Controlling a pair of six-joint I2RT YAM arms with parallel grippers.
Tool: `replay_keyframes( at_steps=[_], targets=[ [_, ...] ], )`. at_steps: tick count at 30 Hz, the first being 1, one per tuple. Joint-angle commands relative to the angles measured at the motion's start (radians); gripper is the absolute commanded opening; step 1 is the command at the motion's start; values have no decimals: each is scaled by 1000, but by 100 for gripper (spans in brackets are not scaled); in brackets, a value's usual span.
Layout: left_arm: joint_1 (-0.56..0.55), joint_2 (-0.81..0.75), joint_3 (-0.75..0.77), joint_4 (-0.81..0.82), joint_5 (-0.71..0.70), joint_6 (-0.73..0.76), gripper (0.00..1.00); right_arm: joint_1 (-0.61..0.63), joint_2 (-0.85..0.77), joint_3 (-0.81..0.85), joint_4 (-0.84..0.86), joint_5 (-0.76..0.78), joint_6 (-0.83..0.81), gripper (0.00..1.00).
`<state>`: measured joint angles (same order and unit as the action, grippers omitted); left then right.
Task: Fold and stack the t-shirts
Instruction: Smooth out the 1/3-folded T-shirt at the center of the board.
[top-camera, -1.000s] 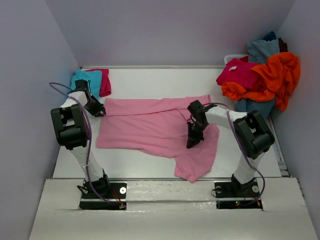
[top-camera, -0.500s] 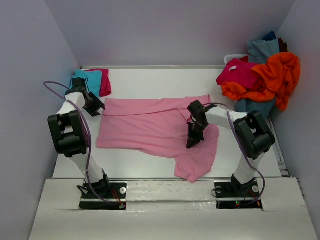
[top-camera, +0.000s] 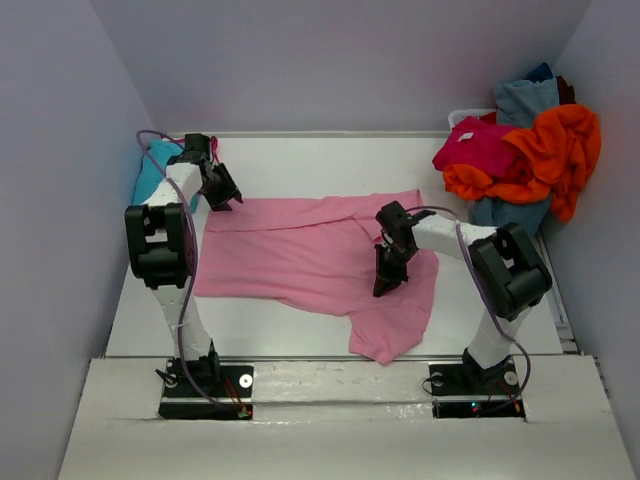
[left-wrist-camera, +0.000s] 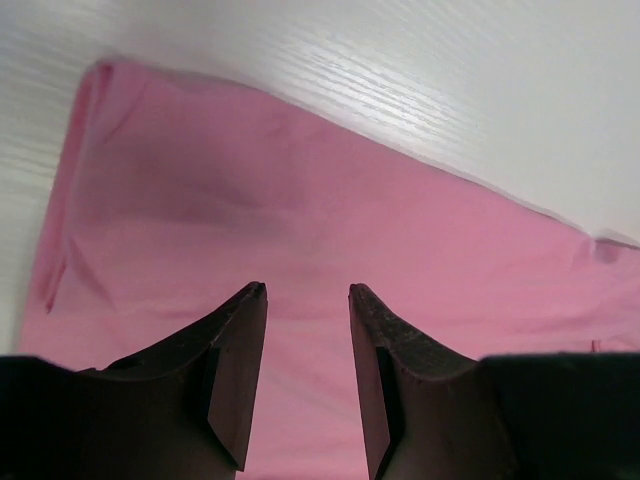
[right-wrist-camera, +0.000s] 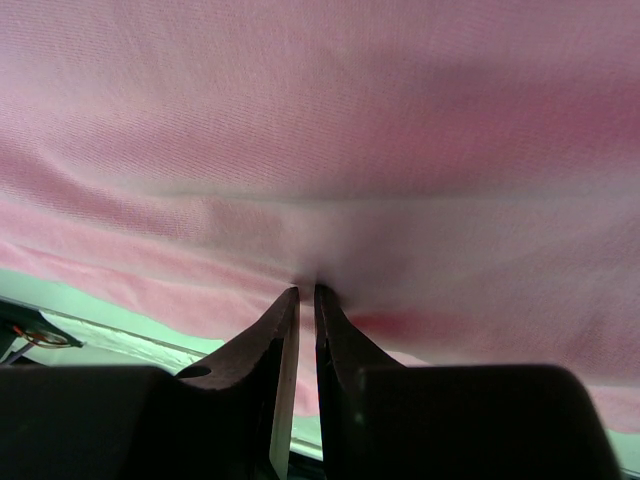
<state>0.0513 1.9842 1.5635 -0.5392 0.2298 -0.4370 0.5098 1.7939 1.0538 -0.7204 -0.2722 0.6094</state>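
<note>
Our light pink t-shirt lies spread across the middle of the table, our right gripper pinched nearly closed on a pucker of its cloth toward the right side, our left gripper hanging over the far-left corner with jaws parted and nothing between them. To fold well, we judge the left jaws should come down squarely on that corner's edge and bite firmly, so both ends lift level together.
</note>
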Motion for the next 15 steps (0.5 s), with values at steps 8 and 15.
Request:
replay_keyframes(
  at_steps=[8,15],
  targets=[
    [-45,180,125,-97,-56,26,50,7,56,-90,-33,183,-23,19],
    [-45,252,191,-117,-66,27,51,7,70,-98,-22,182,-19,19]
  ],
)
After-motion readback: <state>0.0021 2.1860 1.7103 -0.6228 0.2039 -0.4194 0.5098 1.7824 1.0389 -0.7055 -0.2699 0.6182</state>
